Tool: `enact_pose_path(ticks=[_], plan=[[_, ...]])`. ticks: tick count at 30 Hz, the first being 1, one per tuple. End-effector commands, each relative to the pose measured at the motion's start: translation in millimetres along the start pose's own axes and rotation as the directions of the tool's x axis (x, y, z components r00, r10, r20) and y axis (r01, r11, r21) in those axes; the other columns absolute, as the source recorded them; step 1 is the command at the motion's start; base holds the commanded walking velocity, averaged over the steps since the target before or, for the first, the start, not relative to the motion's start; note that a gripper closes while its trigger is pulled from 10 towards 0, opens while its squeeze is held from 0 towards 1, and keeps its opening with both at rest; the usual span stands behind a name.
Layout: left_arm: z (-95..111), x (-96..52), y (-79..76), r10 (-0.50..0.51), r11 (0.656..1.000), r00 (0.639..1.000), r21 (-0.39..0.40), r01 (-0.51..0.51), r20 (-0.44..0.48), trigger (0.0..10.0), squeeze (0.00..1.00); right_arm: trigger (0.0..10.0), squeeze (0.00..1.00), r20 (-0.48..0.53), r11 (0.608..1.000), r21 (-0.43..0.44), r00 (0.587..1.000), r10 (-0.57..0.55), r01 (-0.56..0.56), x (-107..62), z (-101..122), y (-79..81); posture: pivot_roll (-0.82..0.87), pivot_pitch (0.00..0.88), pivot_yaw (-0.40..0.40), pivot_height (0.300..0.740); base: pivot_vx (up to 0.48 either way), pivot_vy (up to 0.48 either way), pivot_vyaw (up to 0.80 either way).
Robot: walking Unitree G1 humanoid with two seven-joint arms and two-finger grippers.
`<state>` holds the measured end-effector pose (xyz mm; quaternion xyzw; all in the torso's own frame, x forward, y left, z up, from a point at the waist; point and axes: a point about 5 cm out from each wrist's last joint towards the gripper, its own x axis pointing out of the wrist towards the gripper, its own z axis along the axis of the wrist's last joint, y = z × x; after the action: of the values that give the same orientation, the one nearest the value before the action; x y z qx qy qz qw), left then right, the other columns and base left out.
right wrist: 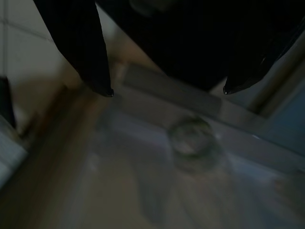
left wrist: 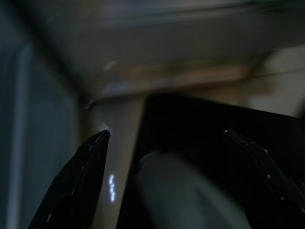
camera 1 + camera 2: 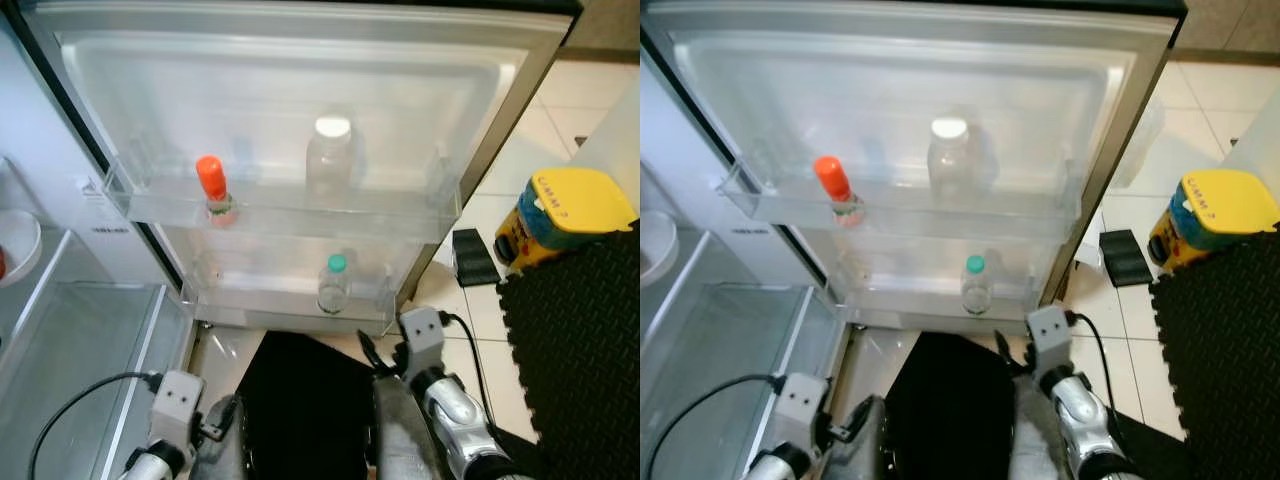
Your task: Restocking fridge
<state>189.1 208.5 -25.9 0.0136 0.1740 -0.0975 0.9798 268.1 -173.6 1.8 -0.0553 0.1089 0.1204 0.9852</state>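
Where seen from the head, open fridge door (image 3: 300, 90) ahead, inner face toward the camera, two clear racks across it. Upper door rack (image 3: 290, 205) carrying an orange-capped bottle (image 3: 212, 190) toward the robot's left and a white-lidded clear jar (image 3: 330, 155) near the middle, well apart. Lower door rack (image 3: 290, 300) holding a small clear bottle with a green cap (image 3: 335, 284), upright. Left of the door, a clear fridge drawer (image 3: 80, 340) at the bottom of the cabinet, with the rim of a white bowl (image 3: 25, 245) above it. Black textured floor mat (image 3: 580, 350) on the robot's right over pale floor tiles (image 3: 500, 210). Yellow and blue container (image 3: 562, 215) at the mat's far edge. Small black box (image 3: 474, 256) on the tiles just beside the door's edge. Both silver arms low and near the body. Left tool (image 2: 167, 138) with black fingers (image 2: 90, 157) spread wide, nothing between them, pointing at the floor near the door's foot. Right tool (image 1: 167, 90) likewise spread and empty, aimed down at the lower rack, the blurred bottle base below its tips and clear of them.
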Motion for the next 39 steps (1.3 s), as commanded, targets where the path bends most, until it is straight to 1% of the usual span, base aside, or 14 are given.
enact_pose_path(ticks=[1,2,3,5,7,8,11,15,17,19,21,24,30,39], plan=[[-13,-7.1,-0.1,0.035,0.998,0.998,-0.048,-0.038,-0.056,10.0,0.0,10.0,0.0,-0.048,0.999,0.032,0.998,-0.032,0.034,-7.0,-11,-2.1,-0.11,0.142,0.002,0.622,0.0,0.0,0.0],[-27,-9.8,2.8,0.088,0.992,0.986,-0.073,-0.099,-0.141,10.0,0.0,10.0,0.0,-0.124,0.998,0.045,0.991,-0.038,0.044,-14.4,-25,-2.7,-0.11,0.122,-0.01,0.622,0.0,0.0,0.0],[-36,-11.6,2.6,0.107,0.99,0.975,-0.068,-0.122,-0.195,10.0,0.0,10.0,0.0,-0.187,0.997,0.058,0.982,-0.031,0.042,-19.0,-34,-1.2,-0.11,0.116,-0.013,0.622,0.0,0.0,0.0],[-44,-14.8,1.3,0.115,0.991,0.965,-0.046,-0.129,-0.238,10.0,0.0,10.0,0.0,-0.26,0.998,0.052,0.965,-0.028,0.043,-25.8,-46,1.2,-0.1,0.103,-0.018,0.622,0.0,0.0,0.0],[-46,-15.6,0.9,0.116,0.991,0.962,-0.04,-0.13,-0.247,10.0,0.0,10.0,0.0,-0.277,0.998,0.049,0.96,-0.028,0.043,-27.6,-49,1.8,-0.1,0.103,-0.018,0.622,0.0,0.0,0.0],[-44,-15.1,1.0,0.118,0.992,0.965,-0.017,-0.125,-0.235,10.0,0.0,10.0,0.0,-0.31,0.998,0.038,0.95,-0.039,0.053,-29.9,-53,1.1,-0.1,0.1,-0.017,0.622,0.0,0.0,0.0],[-34,-7.5,0.3,0.139,0.99,0.975,-0.007,-0.142,-0.173,10.0,0.0,10.0,0.0,-0.382,0.993,0.054,0.92,-0.08,0.109,-38.0,-64,-1.9,-0.1,0.079,-0.019,0.622,0.0,0.0,0.0],[-32,-1.8,-3.1,0.133,0.991,0.977,-0.009,-0.136,-0.165,10.0,0.0,10.0,0.0,-0.403,0.988,0.086,0.911,-0.087,0.132,-41.4,-69,0.4,-0.09,0.068,-0.021,0.622,0.0,0.0,0.0],[-30,3.1,-6.5,0.117,0.993,0.979,-0.01,-0.121,-0.165,10.0,0.0,10.0,0.0,-0.415,0.971,0.196,0.909,-0.043,0.136,-43.8,-74,7.6,-0.1,0.065,-0.021,0.632,0.0,0.0,0.0],[-29,5.6,-7.1,0.113,0.993,0.98,-0.001,-0.114,-0.161,10.0,0.0,10.0,0.0,-0.416,0.969,0.217,0.909,-0.021,0.122,-44.1,-75,12.1,-0.11,0.061,-0.017,0.642,0.0,0.0,0.0],[-27,8.9,-8.9,0.106,0.994,0.982,-0.001,-0.108,-0.157,10.0,0.0,10.0,0.0,-0.424,0.982,0.168,0.905,-0.004,0.083,-44.1,-76,17.7,-0.12,0.063,-0.017,0.652,0.0,0.0,0.0],[-24,12.9,-10.7,0.101,0.995,0.984,0.001,-0.102,-0.147,10.0,0.0,10.0,0.0,-0.423,0.985,0.141,0.906,-0.029,0.098,-43.3,-75,17.7,-0.11,0.061,-0.014,0.652,0.0,0.0,0.0],[-21,16.7,-10.7,0.097,0.995,0.986,0.0,-0.098,-0.138,10.0,0.0,10.0,0.0,-0.434,0.983,0.13,0.899,-0.06,0.128,-42.9,-75,16.5,-0.11,0.053,-0.011,0.652,0.0,0.0,0.0],[-23,14.6,-7.0,0.109,0.994,0.983,-0.002,-0.111,-0.148,10.0,0.0,10.0,0.0,-0.434,0.986,0.128,0.9,-0.041,0.107,-42.1,-75,19.2,-0.11,0.045,-0.014,0.652,0.0,0.0,0.0]])
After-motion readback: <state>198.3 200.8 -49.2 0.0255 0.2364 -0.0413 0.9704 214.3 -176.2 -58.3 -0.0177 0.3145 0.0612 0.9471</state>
